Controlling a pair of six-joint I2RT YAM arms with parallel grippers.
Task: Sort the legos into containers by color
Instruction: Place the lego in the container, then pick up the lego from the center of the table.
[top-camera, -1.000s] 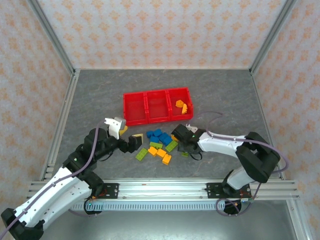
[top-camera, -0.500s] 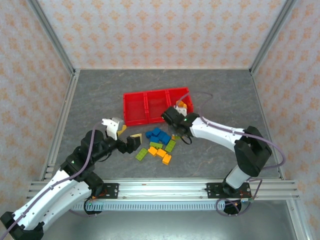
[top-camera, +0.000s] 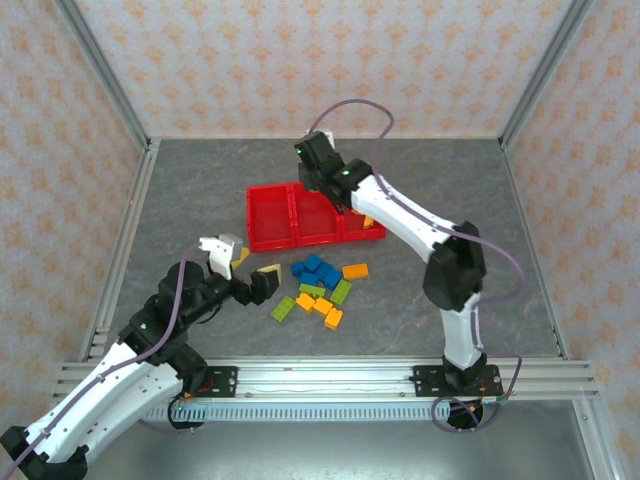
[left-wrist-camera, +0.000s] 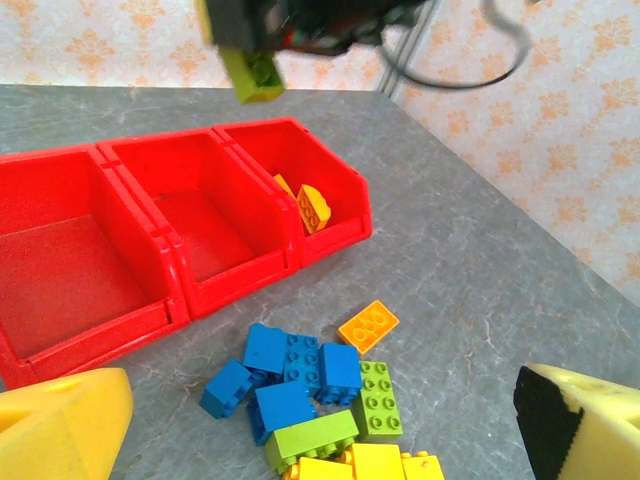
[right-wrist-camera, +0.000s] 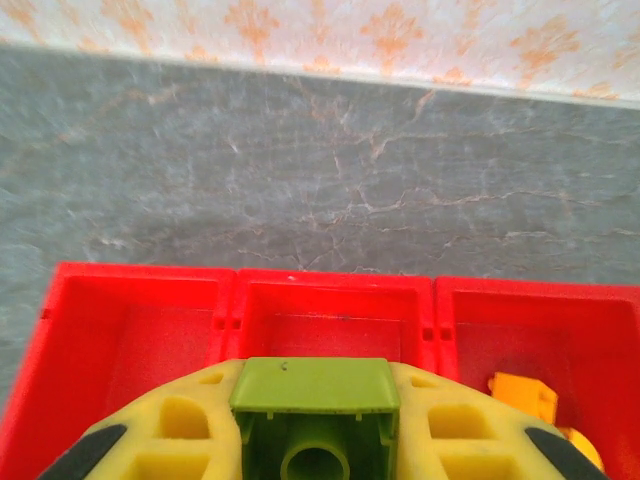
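Note:
My right gripper (top-camera: 318, 175) hangs high over the middle of the red containers (top-camera: 270, 215), shut on a green lego (right-wrist-camera: 314, 412). The same green lego (left-wrist-camera: 254, 76) shows above the containers (left-wrist-camera: 180, 300) in the left wrist view. The containers (right-wrist-camera: 232, 292) lie below and ahead of the fingers (right-wrist-camera: 150, 440). Orange legos (left-wrist-camera: 312, 207) lie in the right container. Blue (left-wrist-camera: 290, 365), green (left-wrist-camera: 378, 398) and orange (left-wrist-camera: 368, 326) legos lie loose in a pile (top-camera: 320, 288) on the table. My left gripper (top-camera: 247, 272) stands open just left of the pile, holding nothing.
The grey table is walled by metal rails and patterned panels. Bare table lies to the right of the pile (top-camera: 470, 210) and behind the containers (top-camera: 220, 165). The right arm's cable (top-camera: 350, 105) loops above the containers.
My right gripper closed on the green lego, lifted from the pile and swung up and back over the containers. The left arm has hardly moved.

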